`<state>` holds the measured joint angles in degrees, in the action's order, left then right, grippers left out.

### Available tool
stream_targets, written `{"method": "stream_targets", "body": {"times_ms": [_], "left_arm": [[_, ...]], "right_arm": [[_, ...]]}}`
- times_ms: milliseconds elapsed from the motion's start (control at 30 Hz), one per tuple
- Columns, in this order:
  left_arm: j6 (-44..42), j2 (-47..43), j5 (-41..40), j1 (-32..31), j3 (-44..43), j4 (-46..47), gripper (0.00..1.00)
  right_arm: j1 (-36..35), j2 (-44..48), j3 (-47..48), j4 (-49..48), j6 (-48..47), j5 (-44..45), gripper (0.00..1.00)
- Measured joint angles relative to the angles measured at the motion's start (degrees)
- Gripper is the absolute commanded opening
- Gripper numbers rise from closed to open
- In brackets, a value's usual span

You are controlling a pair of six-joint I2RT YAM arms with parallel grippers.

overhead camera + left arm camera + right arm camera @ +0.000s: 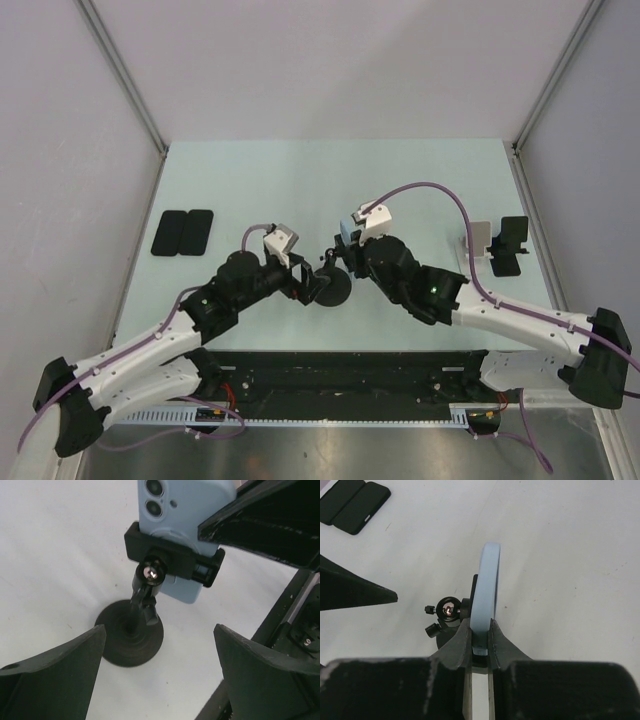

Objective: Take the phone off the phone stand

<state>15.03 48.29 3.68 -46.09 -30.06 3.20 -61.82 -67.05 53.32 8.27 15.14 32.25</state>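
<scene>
The light blue phone [344, 236] stands in the clamp of a black phone stand [333, 288] with a round base at the table's middle. My right gripper [350, 248] is shut on the phone; in the right wrist view its fingertips [463, 639] pinch the phone's edge [486, 580] just above the clamp. In the left wrist view the phone's back [185, 515] sits in the clamp [170, 560] above the base [130, 637]. My left gripper [159, 645] is open and empty, its jaws wide apart, just left of the stand [308, 280].
Two black phones [184, 232] lie flat at the left, also in the right wrist view [352, 505]. A white stand [480, 240] and a black stand [513, 243] sit at the right edge. The table's near rail runs below the arms.
</scene>
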Motion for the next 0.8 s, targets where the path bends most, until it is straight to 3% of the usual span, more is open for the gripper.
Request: {"method": "stream_targets", "body": {"times_ms": [33, 133, 367, 500, 667, 800], "left_arm": [[-0.70, 0.22, 0.22, 0.00, -0.44, 0.00, 0.94], [-3.41, 1.01, 0.76, 0.00, -2.03, 0.04, 0.94], [-8.15, 6.86, 1.53, 0.00, -6.43, 0.09, 0.92], [-9.79, 10.19, 1.51, 0.00, -7.39, 0.00, 0.92], [-12.76, 13.97, 1.49, 0.00, -9.51, -0.59, 0.91], [-15.21, 17.62, 1.49, 0.09, -12.15, -0.63, 0.87]], "right_arm": [[0.31, 0.11, 0.00, -0.02, -0.50, -0.72, 0.21], [0.92, 0.20, 0.00, -0.13, -1.29, -2.40, 0.31], [2.34, -0.63, 0.04, -1.42, -1.25, -5.62, 0.34], [3.32, -2.43, 0.07, -1.88, -1.25, -6.80, 0.29], [3.98, -3.26, 0.07, -1.84, -1.95, -6.67, 0.01], [4.09, -3.26, 0.07, -1.75, -2.32, -6.84, 0.00]]}}
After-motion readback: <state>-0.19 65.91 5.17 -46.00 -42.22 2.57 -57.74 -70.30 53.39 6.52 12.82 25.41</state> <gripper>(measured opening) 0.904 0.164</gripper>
